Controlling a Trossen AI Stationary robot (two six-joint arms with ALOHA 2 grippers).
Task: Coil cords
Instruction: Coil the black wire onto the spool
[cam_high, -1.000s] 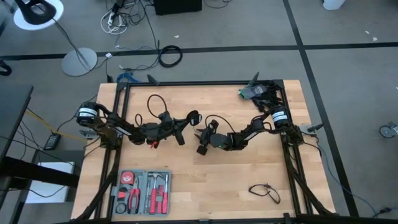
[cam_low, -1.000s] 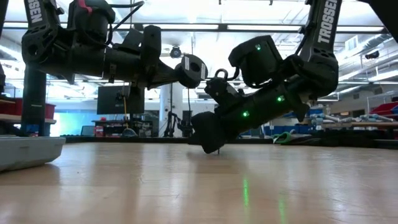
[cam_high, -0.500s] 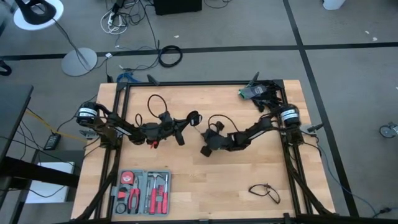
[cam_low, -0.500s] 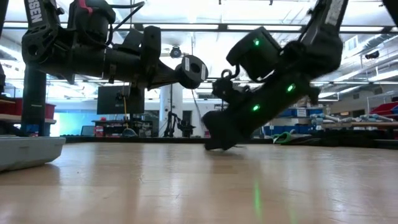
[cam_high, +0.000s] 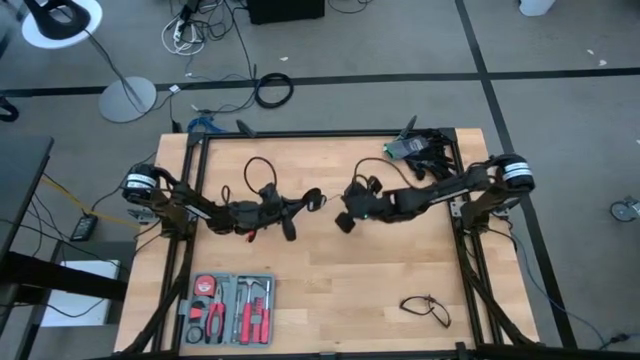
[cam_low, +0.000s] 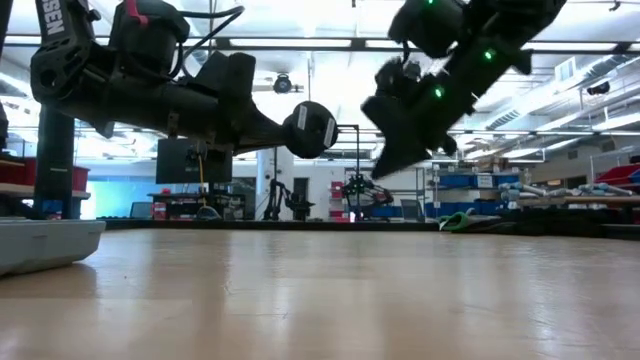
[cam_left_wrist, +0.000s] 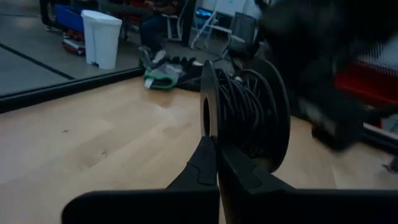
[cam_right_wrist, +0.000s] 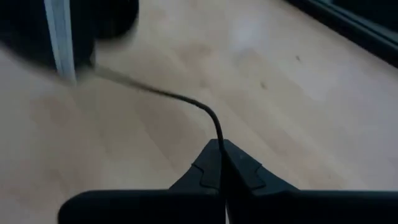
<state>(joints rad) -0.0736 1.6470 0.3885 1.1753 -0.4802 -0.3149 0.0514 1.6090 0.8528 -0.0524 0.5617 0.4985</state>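
A round black disc (cam_left_wrist: 207, 102) with black cord wound in coils (cam_left_wrist: 249, 115) behind it hangs above the table's middle, and my left gripper (cam_left_wrist: 214, 142) is shut on it. The low view shows the disc (cam_low: 310, 128) well above the wood. A thin black cord (cam_right_wrist: 168, 94) runs from the blurred dark disc to my right gripper (cam_right_wrist: 221, 146), which is shut on it. In the high view my left gripper (cam_high: 303, 203) and my right gripper (cam_high: 343, 221) face each other a short way apart. My left gripper pinches the disc's thin rim (cam_left_wrist: 209, 132) between its two fingers, at the rim's lower part. The fingers come about level from the table's left. The disc stands on edge, lifted clear of the table. My right gripper pinches the thin cord (cam_right_wrist: 219, 138) between its two fingertips. The fingers slant down from the table's right. From the fingers the cord curves away toward the disc, a single strand held clear of the wood.
A tool case (cam_high: 228, 308) lies at the near left and a pair of glasses (cam_high: 425, 308) at the near right. A green and black object (cam_high: 415, 148) sits at the far right corner. A black frame rail (cam_high: 320, 134) borders the table.
My right gripper has shut on the cord, risen from just above the wood and gone toward the table's right and far edges. My left gripper has tipped a little with the disc.
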